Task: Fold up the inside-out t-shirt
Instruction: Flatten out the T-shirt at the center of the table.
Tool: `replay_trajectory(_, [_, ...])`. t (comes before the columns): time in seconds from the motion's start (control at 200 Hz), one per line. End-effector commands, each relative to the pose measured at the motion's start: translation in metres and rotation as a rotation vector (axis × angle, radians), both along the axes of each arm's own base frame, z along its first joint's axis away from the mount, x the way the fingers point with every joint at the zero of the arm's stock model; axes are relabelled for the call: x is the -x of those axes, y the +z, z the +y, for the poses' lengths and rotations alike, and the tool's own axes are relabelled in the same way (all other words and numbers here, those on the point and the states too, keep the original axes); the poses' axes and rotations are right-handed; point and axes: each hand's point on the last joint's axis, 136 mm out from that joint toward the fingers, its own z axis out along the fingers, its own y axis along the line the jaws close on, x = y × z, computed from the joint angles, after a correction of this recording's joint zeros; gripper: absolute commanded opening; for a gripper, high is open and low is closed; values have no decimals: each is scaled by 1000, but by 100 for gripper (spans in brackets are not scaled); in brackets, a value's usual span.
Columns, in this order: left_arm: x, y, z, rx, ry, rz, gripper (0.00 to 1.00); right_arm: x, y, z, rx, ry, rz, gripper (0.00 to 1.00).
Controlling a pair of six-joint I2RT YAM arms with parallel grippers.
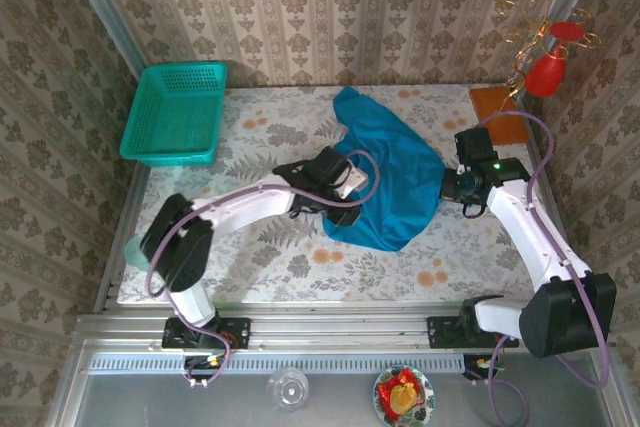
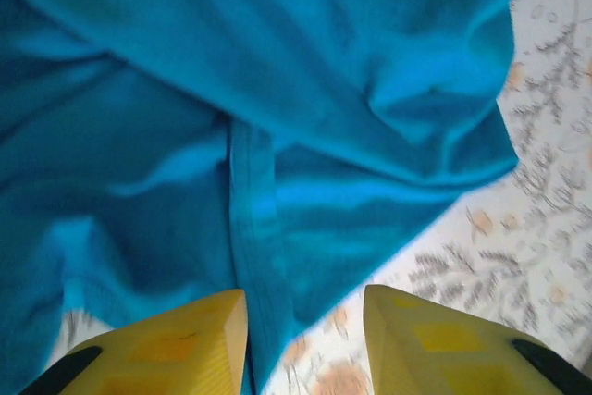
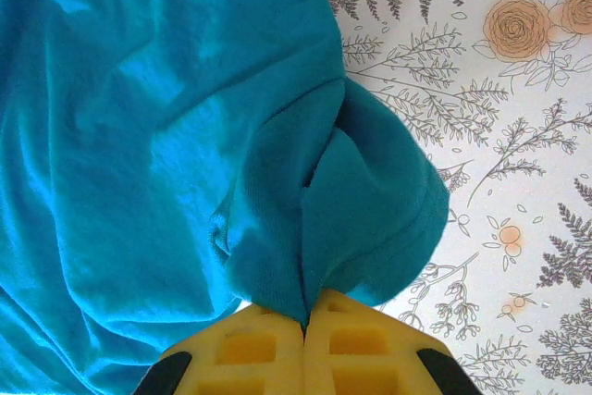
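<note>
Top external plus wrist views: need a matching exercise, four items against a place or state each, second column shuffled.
1. t-shirt
2. green basket
3. left gripper
4. right gripper

A. far-left corner of the table
B. shut on a fold of fabric
C. open over a seam
D. bunched mid-table

Pairs: 1-D, 2-A, 3-C, 4-B

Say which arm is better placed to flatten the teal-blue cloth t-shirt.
Probably right: the right pincer is shut on a fold of the teal-blue cloth t-shirt; the left pincer is open around a seam.
</note>
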Motion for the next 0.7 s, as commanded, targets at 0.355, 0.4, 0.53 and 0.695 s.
replay_trajectory(0.355, [-25,-71,-20,-373,-30,-68,37,6,12,-3,-7,-18,-38,0])
replay_trajectory(0.4, [-25,-75,-19,-393,-29,-70,37,5,12,-2,-8,-17,-38,0])
replay_trajectory(0.53, [-27,-86,-13,-436,-23,-72,38,4,12,-2,-7,-15,-38,0])
replay_trajectory(0.695, [-33,-89,-3,-484,-4,-102,32,2,11,-2,-11,-15,-36,0])
